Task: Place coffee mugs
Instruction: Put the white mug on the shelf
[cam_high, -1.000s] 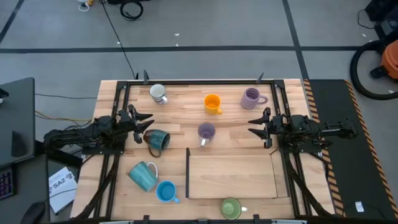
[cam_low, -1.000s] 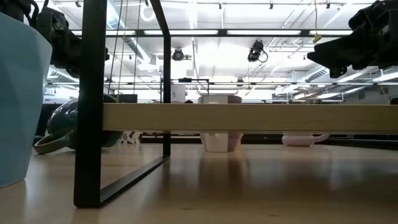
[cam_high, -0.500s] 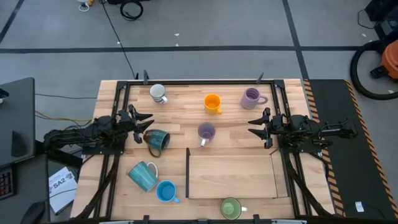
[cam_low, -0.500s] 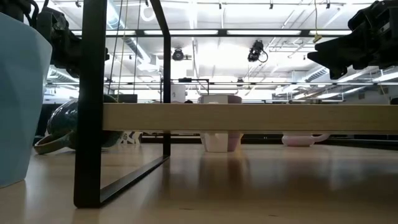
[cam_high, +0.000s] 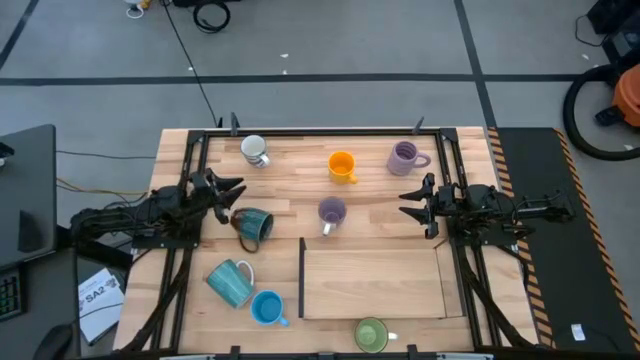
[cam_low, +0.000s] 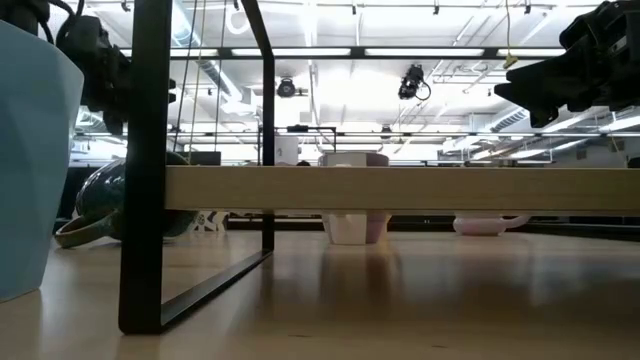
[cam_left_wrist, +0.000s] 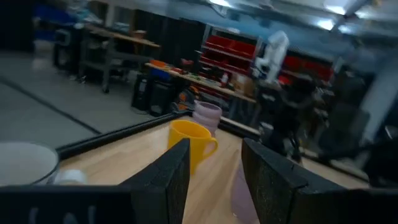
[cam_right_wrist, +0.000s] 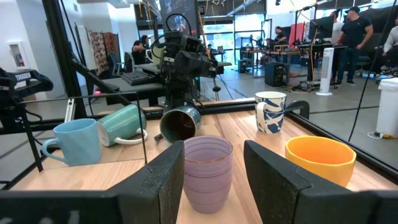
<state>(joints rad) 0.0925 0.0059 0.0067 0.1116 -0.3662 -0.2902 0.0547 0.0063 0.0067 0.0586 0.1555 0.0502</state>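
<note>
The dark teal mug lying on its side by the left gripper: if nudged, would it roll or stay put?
The dark teal mug lies on its side, so its round body would probably roll a little. Its handle looks likely to stop a full turn. It looks glazed, so open fingers may slip on it.
</note>
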